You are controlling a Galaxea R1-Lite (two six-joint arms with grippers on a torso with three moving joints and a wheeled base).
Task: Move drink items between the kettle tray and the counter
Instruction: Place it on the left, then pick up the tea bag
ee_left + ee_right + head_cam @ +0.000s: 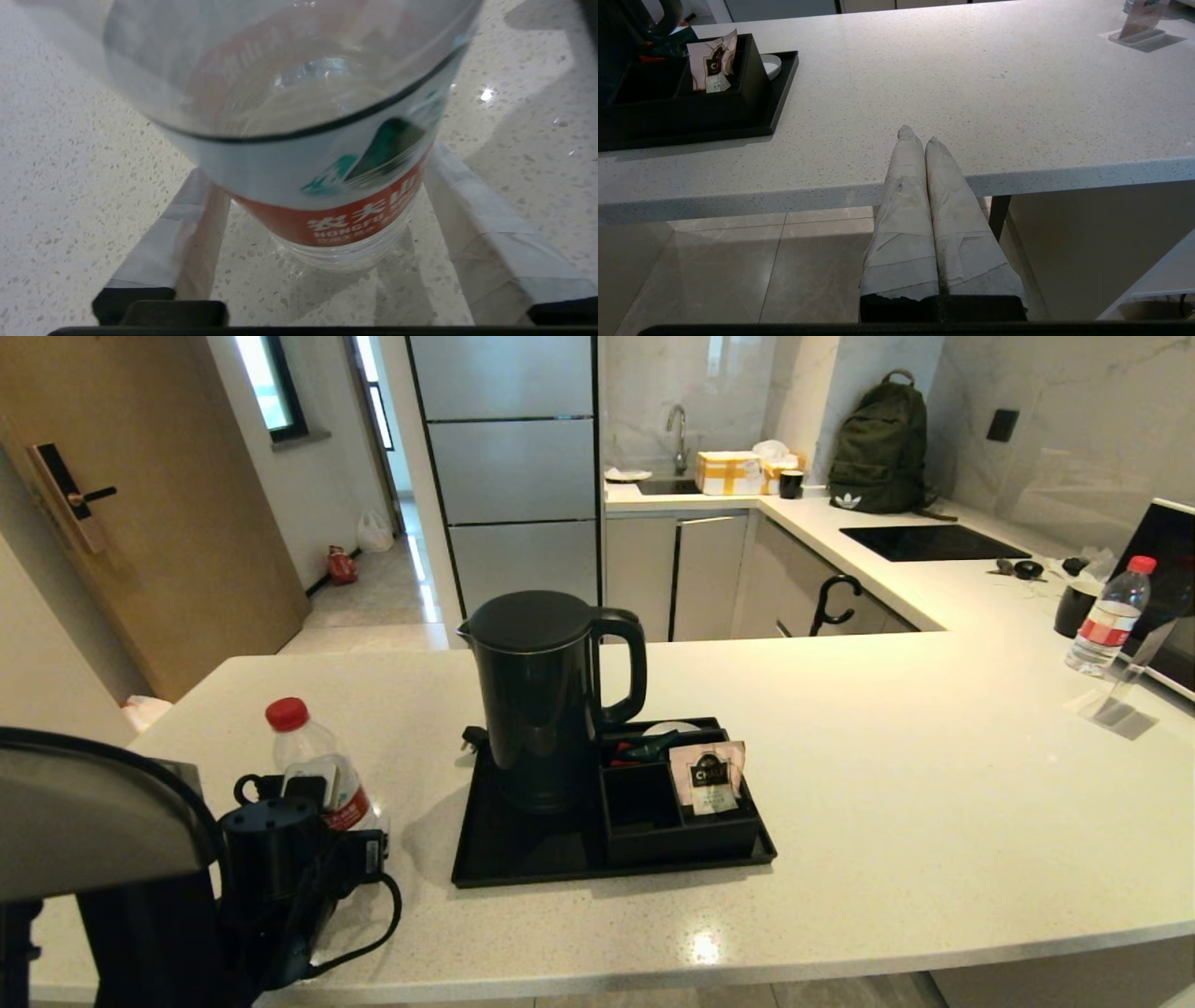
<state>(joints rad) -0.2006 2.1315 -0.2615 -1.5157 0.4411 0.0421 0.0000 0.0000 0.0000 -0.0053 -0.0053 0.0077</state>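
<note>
Water bottle point(327, 154) upright on counter point(70, 163) btwn spread-apart left end effector point(322, 205) fingers.

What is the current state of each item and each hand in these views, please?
Water bottle: upright on the counter, cap on, between the open fingers.
Left hand: open around the bottle.
Right hand: shut, empty, parked before the counter edge.
Kettle: upright on the tray, lid closed.
Tea sachet: propped in the compartment box.
</note>
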